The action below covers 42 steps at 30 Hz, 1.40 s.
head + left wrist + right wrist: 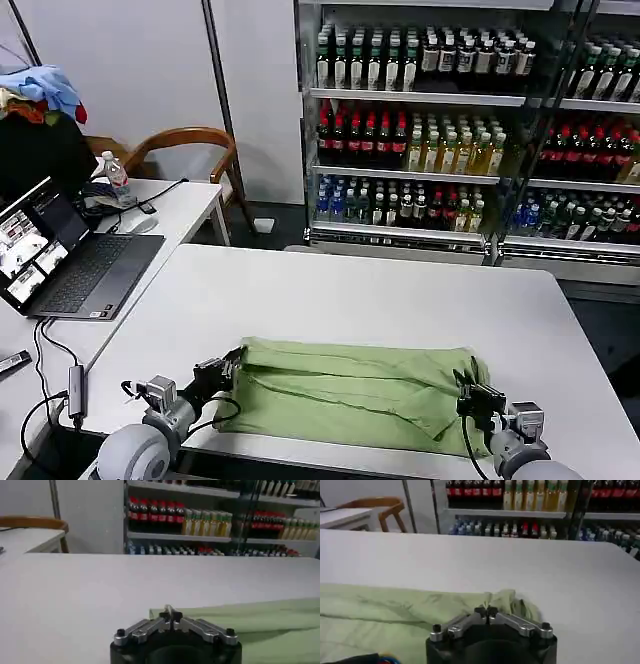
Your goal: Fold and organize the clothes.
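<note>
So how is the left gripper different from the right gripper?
The left gripper pinches the green shirt at its left end; the right gripper pinches its right end. The left shows more loose black cable than the right. Both are black, shut on cloth, near the white table's front edge.

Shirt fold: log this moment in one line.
left gripper: shut on shirt left end | right gripper: shut on right end | shirt folded on table

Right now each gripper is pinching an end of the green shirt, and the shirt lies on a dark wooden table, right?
Not quite: the table is white, as the head view shows. The left gripper and right gripper do pinch opposite ends of the green shirt.
</note>
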### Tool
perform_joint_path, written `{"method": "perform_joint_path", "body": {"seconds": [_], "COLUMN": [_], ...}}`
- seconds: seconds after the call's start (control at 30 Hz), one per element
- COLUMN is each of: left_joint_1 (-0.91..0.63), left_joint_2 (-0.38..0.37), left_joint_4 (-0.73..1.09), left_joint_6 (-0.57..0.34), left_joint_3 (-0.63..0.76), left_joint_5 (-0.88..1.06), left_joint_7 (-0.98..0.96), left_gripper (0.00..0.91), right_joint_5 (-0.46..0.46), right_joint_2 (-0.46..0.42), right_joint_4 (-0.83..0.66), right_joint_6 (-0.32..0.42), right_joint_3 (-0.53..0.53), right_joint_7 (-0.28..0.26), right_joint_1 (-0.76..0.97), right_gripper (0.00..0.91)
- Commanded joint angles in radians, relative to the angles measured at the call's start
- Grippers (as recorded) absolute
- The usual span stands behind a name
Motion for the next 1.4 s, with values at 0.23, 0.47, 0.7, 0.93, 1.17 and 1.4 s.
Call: {"method": "perform_joint_path", "body": {"seconds": [0.23, 0.47, 0.7, 0.93, 1.17, 1.4], "left_joint_1": [0.04, 0.064, 0.067, 0.103, 0.143, 0.13], "left_joint_2": [0.0, 0.006, 0.012, -0.013, -0.044, -0.044], "left_joint_4": [-0.024, -0.077, -0.137, -0.186, -0.209, -0.174], "left_joint_6": [0.036, 0.064, 0.04, -0.014, -0.029, -0.019], "left_joint_3": [-0.001, -0.027, -0.048, -0.005, 0.039, 0.052], "left_joint_5": [0.04, 0.065, 0.038, -0.003, 0.01, 0.002], "left_joint_7": [-0.024, -0.026, -0.11, -0.333, -0.387, -0.415], "left_gripper": [0.907, 0.907, 0.907, 0.907, 0.907, 0.907], "right_joint_5": [-0.045, -0.116, -0.114, -0.131, -0.227, -0.26], "right_joint_2": [0.006, 0.011, 0.028, 0.04, 0.056, 0.074], "right_joint_4": [0.007, 0.046, 0.117, 0.184, 0.178, 0.186], "right_joint_6": [-0.009, -0.018, -0.014, -0.008, 0.014, 0.027], "right_joint_3": [-0.008, 0.023, 0.11, 0.182, 0.151, 0.157], "right_joint_7": [0.01, -0.004, -0.02, -0.031, -0.038, -0.039], "right_joint_1": [-0.019, -0.066, -0.11, -0.144, -0.156, -0.18], "right_gripper": [0.907, 0.907, 0.907, 0.907, 0.907, 0.907]}}
